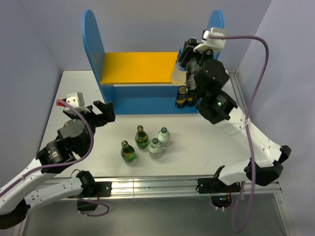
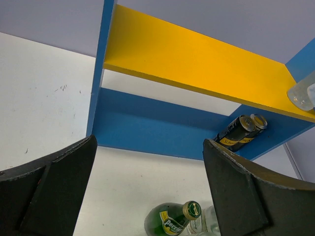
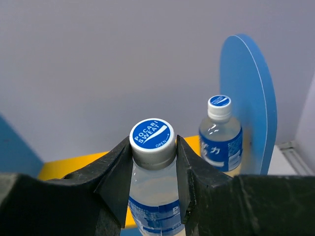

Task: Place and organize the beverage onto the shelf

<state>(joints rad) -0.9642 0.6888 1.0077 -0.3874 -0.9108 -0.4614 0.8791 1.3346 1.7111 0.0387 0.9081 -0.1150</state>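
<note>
**Right gripper [image 3: 154, 150] clamped on a bottle [image 3: 151, 196] at the shelf [image 3: 248, 88]**

Right wrist: your black fingers [image 3: 115, 177] squeeze the bottle's neck from both sides, just under its blue cap [image 3: 152, 133]. It is upright over the yellow board [image 3: 69, 164]; you cannot tell whether its base touches. A second bottle [image 3: 220, 135] stands on that board beyond, just beside the round-topped panel [image 3: 256, 123].

Left wrist: your left gripper [image 2: 150, 141] has its jaws spread wide with nothing between them, aimed at the shelf's lower level. Two dark cans [image 2: 241, 132] sit at the right end there, under the board. A green Perrier bottle [image 2: 170, 220] shows at the bottom edge.

Top: your right arm reaches up and forward to the shelf's right end. Your left arm is held high at the left of the table [image 1: 206, 147], its gripper short of the shelf. Between the arms, two green bottles [image 1: 141, 137] and two clear bottles [image 1: 163, 136] stand clustered, apart from both grippers.
</note>
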